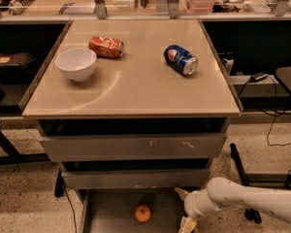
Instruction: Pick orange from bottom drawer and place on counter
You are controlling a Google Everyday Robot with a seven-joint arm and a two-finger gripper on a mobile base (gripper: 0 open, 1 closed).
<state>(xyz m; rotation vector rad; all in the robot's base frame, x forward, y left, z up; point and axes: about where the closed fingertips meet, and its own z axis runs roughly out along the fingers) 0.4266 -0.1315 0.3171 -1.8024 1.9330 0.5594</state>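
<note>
**Orange in the open bottom drawer, gripper beside it**

The orange [142, 213] sits on the flat grey floor of the bottom drawer [105, 211]. The drawer is pulled out toward the camera below the two wider drawers, and the fruit lies right of its middle. The gripper [183, 208] hangs low at the drawer's right side, just right of the orange and not touching it. Its two tan fingers [179, 193] stand apart, one higher and one lower, with nothing between them. The white arm [252, 204] reaches in from the right edge of the view, close to the speckled floor.

Above, the upper drawer [131, 147] and the middle drawer [136, 178] are both pushed in, and their grey fronts are scuffed. The glossy beige table [136, 93] carries three things. A white bowl [76, 63] stands upright near the left edge. A crushed orange-red can [106, 47] lies on its side just behind and to the right of the bowl. A blue can [180, 59] lies on its side toward the right, well apart from the other two.
</note>
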